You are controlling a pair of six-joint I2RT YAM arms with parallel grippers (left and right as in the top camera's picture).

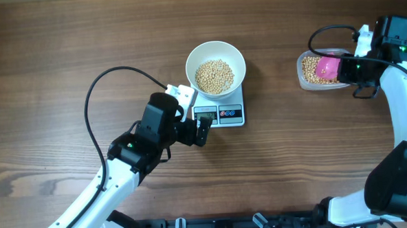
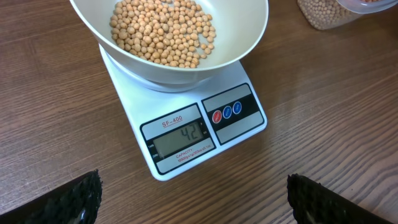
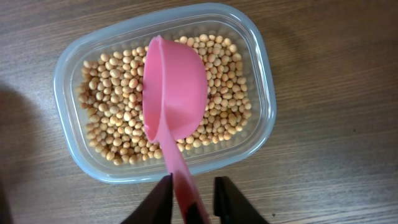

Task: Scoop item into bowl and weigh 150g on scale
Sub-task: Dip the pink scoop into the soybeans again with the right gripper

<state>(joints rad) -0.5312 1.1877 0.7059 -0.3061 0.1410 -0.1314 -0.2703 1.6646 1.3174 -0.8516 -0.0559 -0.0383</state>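
Currently left pincer [image 1: 203, 132] is hovering wide at the near edge of the scale [image 2: 180, 134], so its camera is reading the display; the bowl [image 2: 249, 31] of beans [image 2: 161, 31] is sitting on top. Far right, right pincer [image 3: 196, 199] is straddling narrowly the handle of the pink scoop [image 3: 177, 87] over the tub [image 3: 68, 81]; clamping unclear.

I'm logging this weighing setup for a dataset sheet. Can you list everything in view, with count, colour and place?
table: one, brown wood, under everything
scale: one, white with a grey display, mid-table
bowl: one, white, on the scale
beans in bowl: many, tan-yellow, piled in its bottom
tub: one, clear plastic, right of the scale in the overhead view
beans in tub: many, tan-yellow, covering its floor
scoop: one, pink, over the tub's beans
left gripper: one, black, open, by the scale's display edge
right gripper: one, black, over the tub, fingers either side of the scoop's handle
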